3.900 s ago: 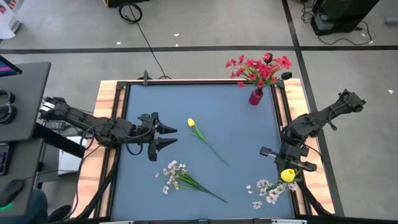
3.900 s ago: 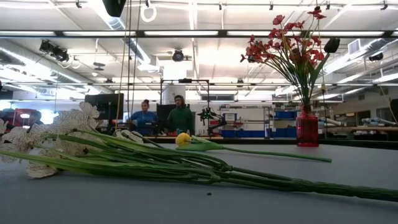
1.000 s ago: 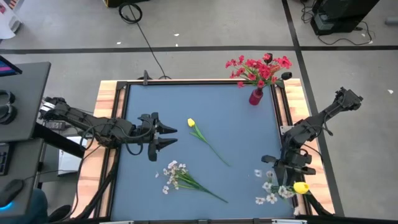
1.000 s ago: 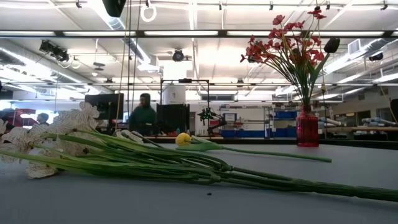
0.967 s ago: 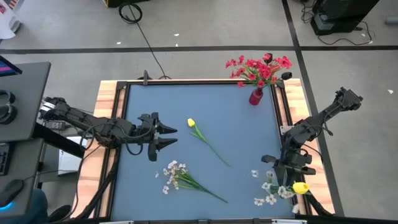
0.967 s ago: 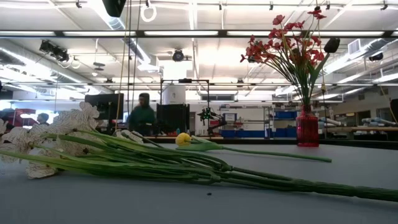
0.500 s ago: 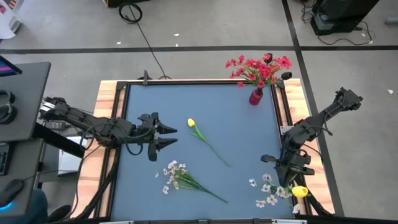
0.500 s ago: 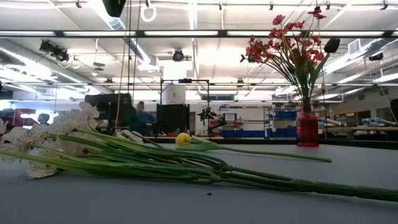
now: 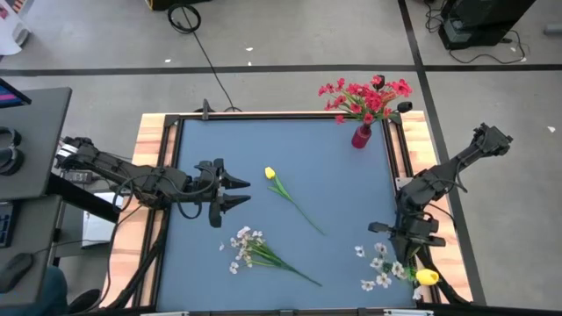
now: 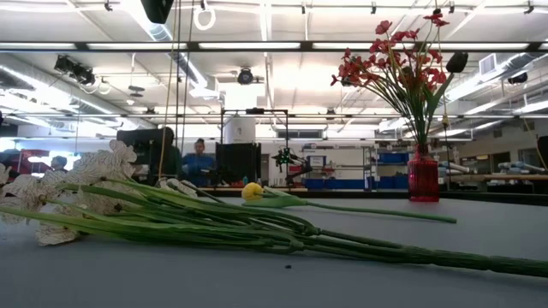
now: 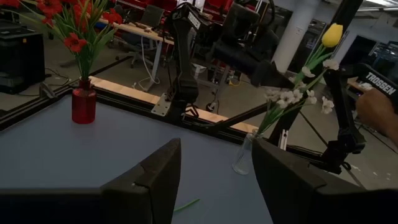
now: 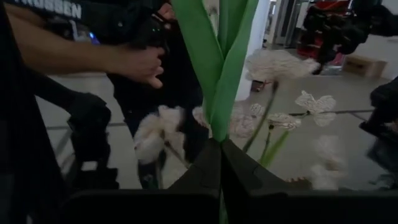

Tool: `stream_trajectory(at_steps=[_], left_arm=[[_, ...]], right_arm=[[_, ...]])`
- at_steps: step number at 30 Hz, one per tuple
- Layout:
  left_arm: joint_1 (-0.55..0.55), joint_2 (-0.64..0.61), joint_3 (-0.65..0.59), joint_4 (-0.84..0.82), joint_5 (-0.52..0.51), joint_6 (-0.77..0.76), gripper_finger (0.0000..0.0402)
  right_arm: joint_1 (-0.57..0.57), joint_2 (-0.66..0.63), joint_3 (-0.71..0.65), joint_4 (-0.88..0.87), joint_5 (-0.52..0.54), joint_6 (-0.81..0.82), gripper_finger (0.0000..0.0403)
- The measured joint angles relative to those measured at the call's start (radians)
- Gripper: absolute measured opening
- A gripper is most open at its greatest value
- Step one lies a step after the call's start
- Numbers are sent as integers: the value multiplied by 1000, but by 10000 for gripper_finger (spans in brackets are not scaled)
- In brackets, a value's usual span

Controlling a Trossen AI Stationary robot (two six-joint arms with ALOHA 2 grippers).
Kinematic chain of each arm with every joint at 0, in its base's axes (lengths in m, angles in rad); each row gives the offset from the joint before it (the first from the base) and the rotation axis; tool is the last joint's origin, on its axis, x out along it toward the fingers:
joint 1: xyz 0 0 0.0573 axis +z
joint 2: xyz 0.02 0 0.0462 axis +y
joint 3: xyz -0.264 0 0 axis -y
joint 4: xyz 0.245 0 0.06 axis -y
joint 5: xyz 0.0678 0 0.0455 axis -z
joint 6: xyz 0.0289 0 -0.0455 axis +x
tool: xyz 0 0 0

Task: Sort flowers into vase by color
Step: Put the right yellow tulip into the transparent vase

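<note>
Right gripper [image 9: 406,252] at the table's near right corner is clamped tight on the green stem of a yellow tulip [image 9: 427,277] standing in a clear vase [image 11: 243,157] with a white spray [image 9: 376,266]; left gripper [image 9: 235,193] waits with its fingers spread and nothing between them over the left side of the mat [image 9: 334,189]. A second yellow tulip [image 9: 270,174] lies mid-mat, another white spray [image 9: 244,247] lies near the front, and red flowers [image 9: 364,96] stand in a red vase [image 9: 361,136] at the far right edge. The right wrist view shows a person's hand [image 12: 138,62] just behind the held stem; the low view shows people in the room [image 10: 198,160] beyond the table.
</note>
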Motion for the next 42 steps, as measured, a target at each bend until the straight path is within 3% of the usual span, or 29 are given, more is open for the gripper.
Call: stream_trajectory(at_steps=[5, 20, 42], left_arm=[[0, 0, 0, 0, 0, 0, 203], [0, 0, 0, 0, 0, 0, 203], [0, 0, 0, 0, 0, 0, 203]], right_arm=[[0, 1, -2, 18, -45, 58, 9], [3, 65, -3, -67, -53, -19, 8], [7, 68, -3, 133, -44, 29, 3]])
